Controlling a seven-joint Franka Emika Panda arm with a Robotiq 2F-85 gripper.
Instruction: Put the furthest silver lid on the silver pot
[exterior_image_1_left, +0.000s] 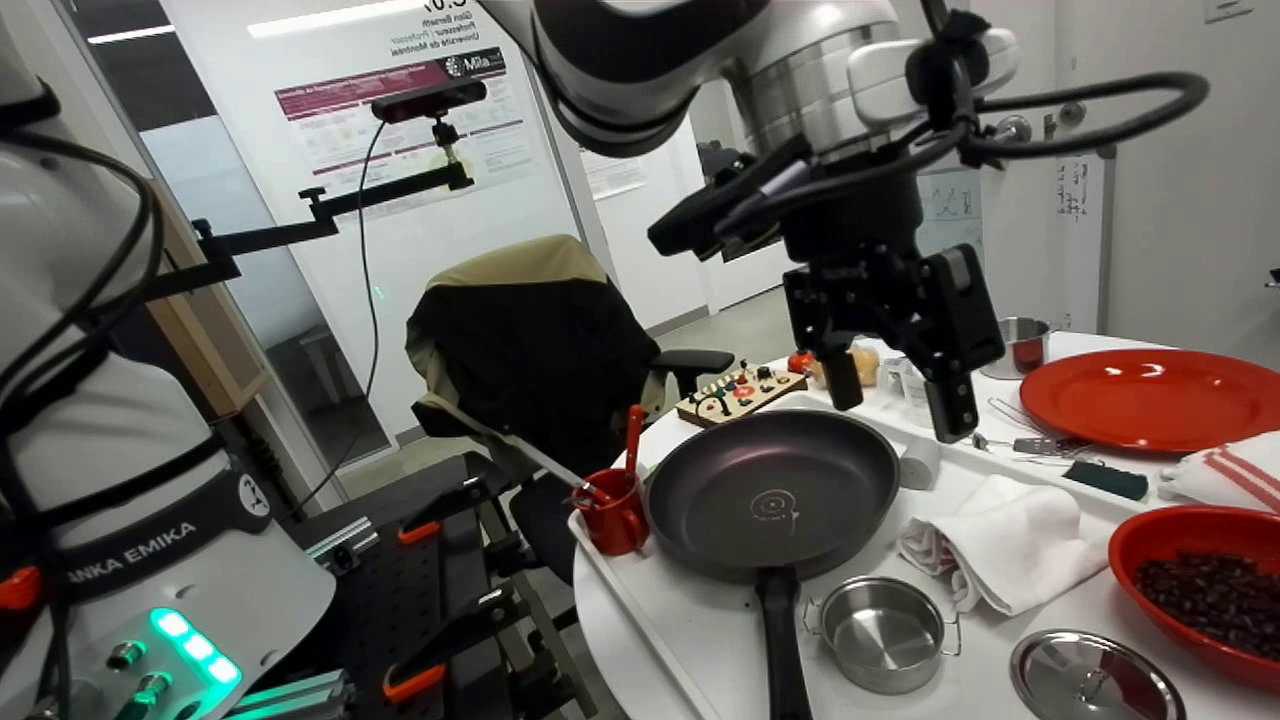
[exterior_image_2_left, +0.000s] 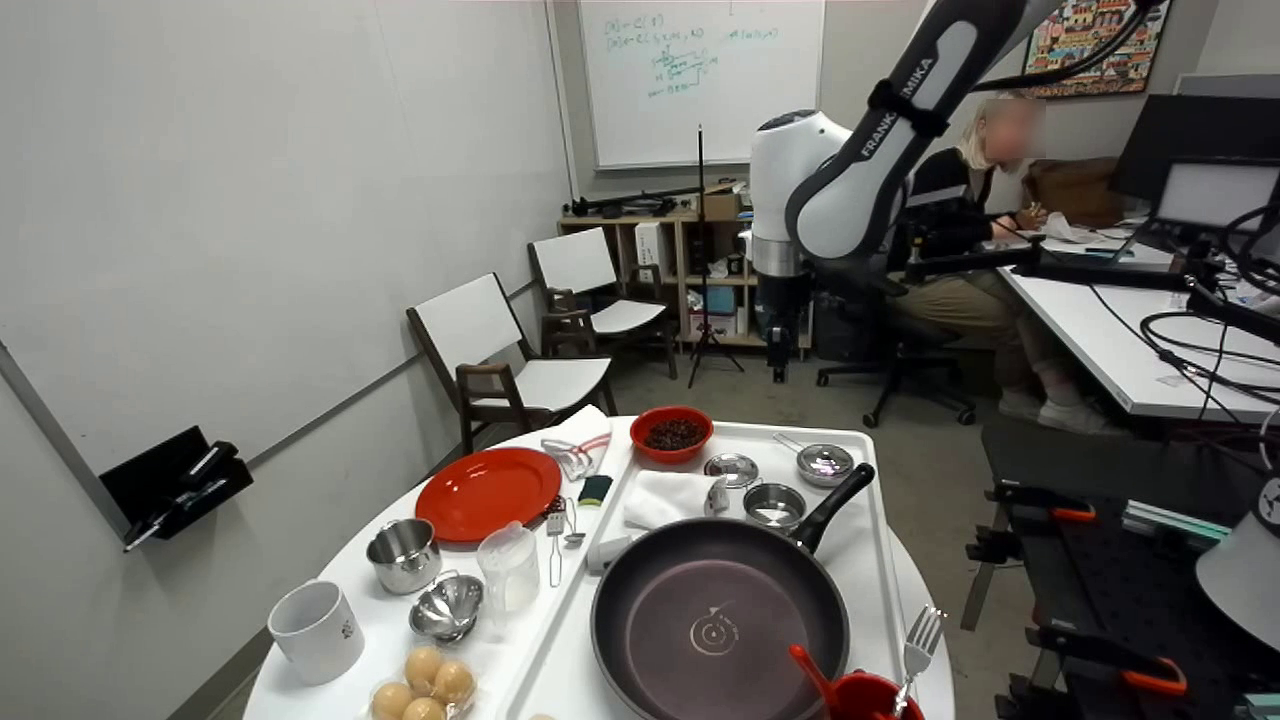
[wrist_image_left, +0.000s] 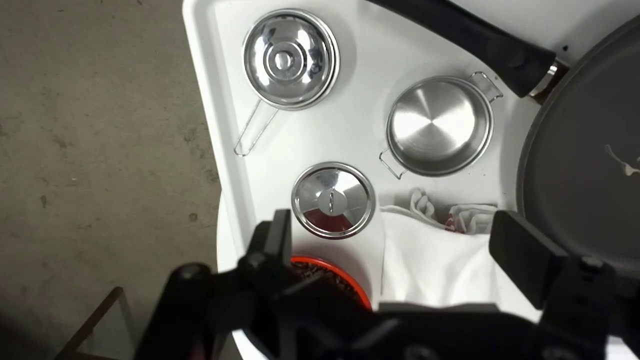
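The silver pot (exterior_image_1_left: 885, 640) is a small round steel pot with wire side handles. It stands uncovered on the white tray and also shows in an exterior view (exterior_image_2_left: 775, 507) and the wrist view (wrist_image_left: 440, 125). A loose silver lid (wrist_image_left: 333, 200) with a small wire grip lies flat beside it, also visible in both exterior views (exterior_image_1_left: 1095, 680) (exterior_image_2_left: 732, 470). A domed silver lid (wrist_image_left: 287, 62) with a round knob sits on a small wire-handled pan; it also shows in an exterior view (exterior_image_2_left: 825, 460). My gripper (exterior_image_1_left: 900, 400) is open, with nothing between its fingers, high above the tray.
The black frying pan (exterior_image_1_left: 770, 470) stands beside the pot, its handle running close past it. A white cloth (exterior_image_1_left: 1020, 550) and a red bowl (exterior_image_2_left: 670, 456) of dark beans flank the loose lid. The tray's raised rim (wrist_image_left: 207, 95) runs along the table edge. A red mug (exterior_image_1_left: 612, 525) holds utensils.
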